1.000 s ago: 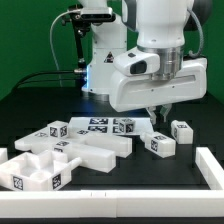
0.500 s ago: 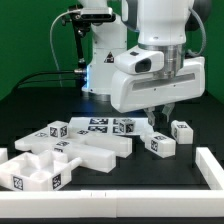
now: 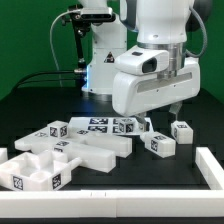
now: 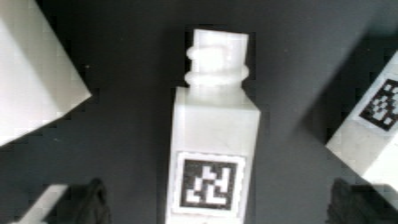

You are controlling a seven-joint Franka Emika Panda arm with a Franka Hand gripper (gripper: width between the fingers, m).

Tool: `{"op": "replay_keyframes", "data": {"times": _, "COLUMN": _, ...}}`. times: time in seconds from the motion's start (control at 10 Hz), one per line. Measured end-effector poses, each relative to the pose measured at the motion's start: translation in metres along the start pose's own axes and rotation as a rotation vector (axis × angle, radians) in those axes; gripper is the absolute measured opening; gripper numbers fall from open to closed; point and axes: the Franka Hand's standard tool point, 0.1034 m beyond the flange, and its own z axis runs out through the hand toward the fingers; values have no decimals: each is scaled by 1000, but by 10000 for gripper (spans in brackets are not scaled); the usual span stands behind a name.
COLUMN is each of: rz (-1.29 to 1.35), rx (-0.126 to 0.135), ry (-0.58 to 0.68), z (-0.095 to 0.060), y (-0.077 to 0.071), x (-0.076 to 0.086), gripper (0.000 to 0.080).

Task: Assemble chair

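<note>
1. Exterior view. The arm (image 3: 150,70) holds its gripper (image 3: 162,114) low over the black table (image 3: 185,165). The jaws are spread and grip nothing.
2. Exterior view. Just below the gripper, a short white bar (image 3: 158,144) bearing a tag rests on the table. A small block (image 3: 182,130) sits near it toward the exterior view's right.
3. Exterior view. Toward the exterior view's left lies a large chunky piece (image 3: 70,160), with a tagged slab (image 3: 55,130) behind it. The marker board (image 3: 98,124) lies flat farther back. A low white rail (image 3: 208,170) borders the table.
4. Wrist view. The bar (image 4: 219,130) lies flat between the two dark fingertips (image 4: 80,200). Bare table shows on both sides of it, so the jaws stand wide apart and touch nothing.
5. Wrist view. The bar's knobbed peg (image 4: 217,55) points away from the fingertips, and its square tag (image 4: 210,185) faces up at the near end.
6. Wrist view. A plain white part (image 4: 36,80) and a tagged part (image 4: 374,110) flank the bar, each apart from it.
</note>
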Motion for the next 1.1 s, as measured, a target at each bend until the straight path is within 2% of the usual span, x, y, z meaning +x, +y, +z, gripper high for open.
{"op": "replay_keyframes", "data": {"times": 0.2, "rz": 24, "rx": 10, "ry": -3, "z": 18, "y": 5, "x": 0, "gripper": 648}}
{"op": "replay_keyframes", "data": {"times": 0.4, "rz": 26, "rx": 8, "ry": 7, "z": 32, "y": 9, "x": -3, "gripper": 649}}
{"op": "replay_keyframes", "data": {"times": 0.7, "rz": 25, "rx": 4, "ry": 15, "z": 34, "y": 9, "x": -3, "gripper": 649}}
{"op": "replay_keyframes", "data": {"times": 0.8, "rz": 25, "rx": 4, "ry": 15, "z": 34, "y": 9, "x": -3, "gripper": 512}}
{"op": "replay_keyframes", "data": {"times": 0.9, "rz": 25, "rx": 4, "ry": 15, "z": 34, "y": 9, "x": -3, "gripper": 330}}
{"op": "replay_keyframes", "data": {"times": 1.0, "rz": 25, "rx": 4, "ry": 15, "z": 34, "y": 9, "x": -3, "gripper": 282}}
{"op": "replay_keyframes", "data": {"times": 1.1, "rz": 25, "rx": 4, "ry": 15, "z": 34, "y": 9, "x": -3, "gripper": 282}}
